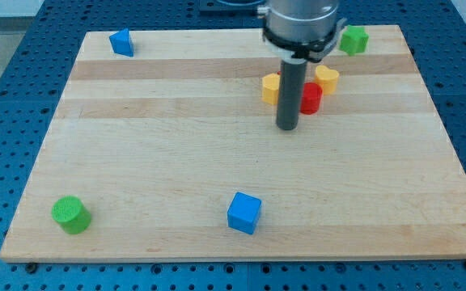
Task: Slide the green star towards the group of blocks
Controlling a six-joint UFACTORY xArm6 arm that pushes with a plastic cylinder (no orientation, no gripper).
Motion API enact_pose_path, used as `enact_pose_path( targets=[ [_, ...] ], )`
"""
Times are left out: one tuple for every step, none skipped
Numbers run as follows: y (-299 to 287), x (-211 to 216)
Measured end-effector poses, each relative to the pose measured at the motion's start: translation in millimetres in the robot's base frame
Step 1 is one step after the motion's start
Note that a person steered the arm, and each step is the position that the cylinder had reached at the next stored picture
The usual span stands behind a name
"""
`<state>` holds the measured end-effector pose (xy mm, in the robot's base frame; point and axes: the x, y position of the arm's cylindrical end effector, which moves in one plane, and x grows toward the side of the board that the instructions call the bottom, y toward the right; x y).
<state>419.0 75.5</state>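
Observation:
The green star (353, 39) lies near the board's top right corner. The group of blocks sits below and to its left: a yellow block (271, 87), a yellow heart-like block (328, 78) and a red block (311, 98). My tip (287, 128) rests on the board just below the group, to the lower left of the red block and partly hiding the yellow block on the left. The tip is well apart from the green star, down and to its left.
A blue block (121, 42) sits near the top left corner. A green cylinder (70, 214) is at the bottom left. A blue cube (243, 212) is at the bottom centre. The wooden board (160, 145) lies on a blue perforated table.

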Motion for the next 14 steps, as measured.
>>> enact_pose_path(
  targets=[
    [23, -10],
    [39, -15],
    [48, -19],
    [69, -19],
    [92, -29],
    [112, -55],
    [139, -75],
    [156, -110],
    [176, -141],
    [198, -165],
    [201, -183],
    [180, -187],
    [146, -187],
    [115, -187]
  ],
)
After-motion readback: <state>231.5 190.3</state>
